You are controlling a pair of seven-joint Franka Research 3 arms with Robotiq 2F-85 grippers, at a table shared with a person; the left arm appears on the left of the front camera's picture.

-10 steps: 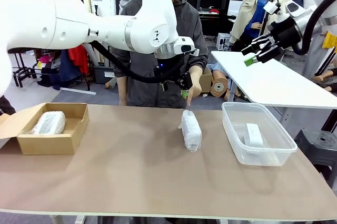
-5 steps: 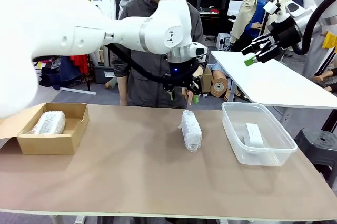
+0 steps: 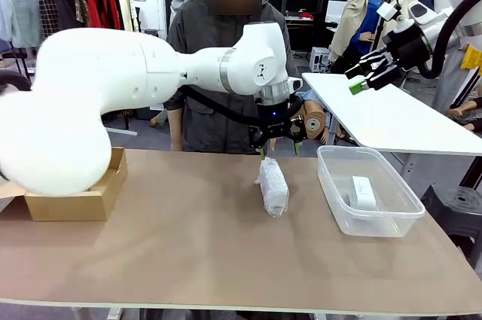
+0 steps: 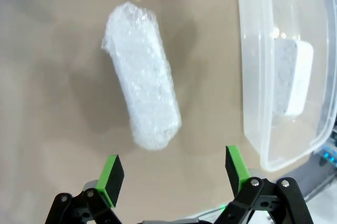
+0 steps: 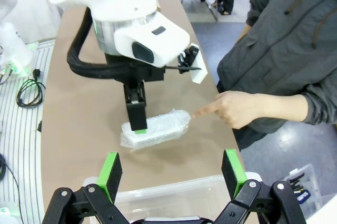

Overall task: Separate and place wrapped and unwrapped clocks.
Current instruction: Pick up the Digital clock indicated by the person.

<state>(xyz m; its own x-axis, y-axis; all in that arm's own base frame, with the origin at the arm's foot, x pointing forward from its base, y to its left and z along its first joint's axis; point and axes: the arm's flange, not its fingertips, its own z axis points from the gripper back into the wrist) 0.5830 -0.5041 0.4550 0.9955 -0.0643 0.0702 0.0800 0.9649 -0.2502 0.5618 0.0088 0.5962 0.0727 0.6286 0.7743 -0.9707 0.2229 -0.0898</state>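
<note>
A wrapped clock (image 3: 273, 184), a white block in crinkly clear film, lies mid-table. My left gripper (image 3: 279, 149) hovers open well above its near end. In the left wrist view the wrapped clock (image 4: 142, 95) lies lengthwise ahead of the open left gripper (image 4: 174, 174), apart from the green pads. A bare white clock (image 3: 362, 192) rests in the clear tub (image 3: 376, 226). My right gripper (image 3: 367, 75) hangs open high at the back right, holding nothing. From its wrist view, the right gripper (image 5: 171, 171) looks down on the wrapped clock (image 5: 155, 129), at which a person's hand (image 5: 231, 108) points.
A brown cardboard box (image 3: 71, 205) stands at the table's left, mostly hidden behind my left arm. The tub (image 4: 253, 92) with the bare clock (image 4: 292, 79) sits close to the right of the wrapped one. A person stands at the far edge. A white table (image 3: 392, 117) lies behind right.
My left arm has swung rightward and lowered its gripper toward the wrapped clock's near end, now covering most of the cardboard box. The right arm has stayed still.
</note>
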